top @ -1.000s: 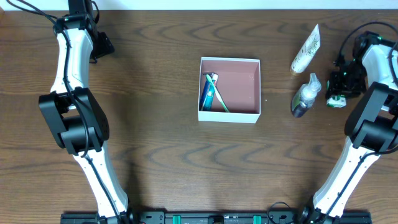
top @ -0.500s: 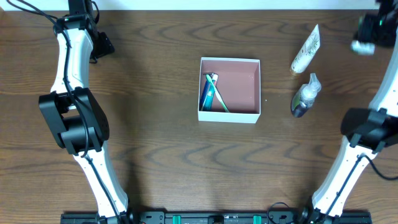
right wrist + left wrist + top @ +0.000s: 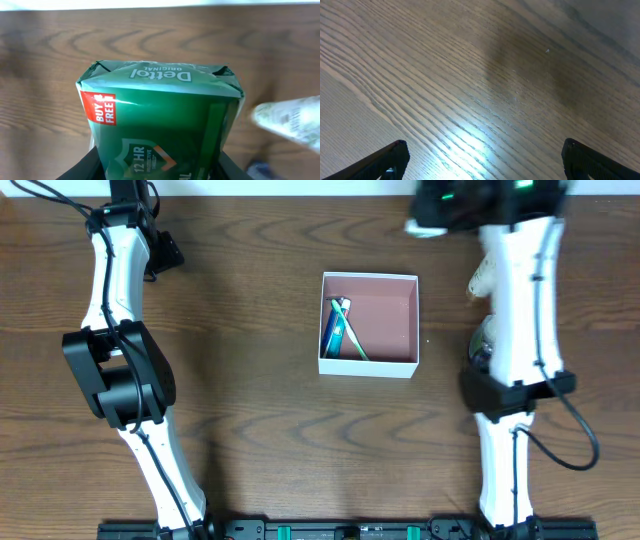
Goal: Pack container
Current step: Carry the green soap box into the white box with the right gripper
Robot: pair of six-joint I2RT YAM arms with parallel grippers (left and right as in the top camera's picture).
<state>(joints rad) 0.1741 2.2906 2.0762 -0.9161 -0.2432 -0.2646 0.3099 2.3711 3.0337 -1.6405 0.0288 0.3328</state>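
Observation:
The container (image 3: 404, 330), a white-walled square box with a pink-brown inside, sits mid-table and holds a blue-green tube (image 3: 338, 330) along its left wall. My right gripper (image 3: 432, 208) hangs beyond the box's far right corner, shut on a green Dettol soap pack (image 3: 421, 226). In the right wrist view the soap pack (image 3: 160, 115) fills the lower middle of the frame, with dark fingers (image 3: 82, 167) pressed against both its sides. My left gripper (image 3: 163, 252) is at the far left back, and the left gripper (image 3: 485, 167) is open over bare wood.
A white tube (image 3: 484, 278) and a small bottle (image 3: 476, 348) lie right of the box, both partly hidden under my right arm. The tube (image 3: 292, 120) shows blurred in the right wrist view. The table's back edge (image 3: 300, 194) runs close behind the right gripper.
My right arm has swung from the right edge up and left across the back of the table, carrying the soap pack. The left arm has not moved.

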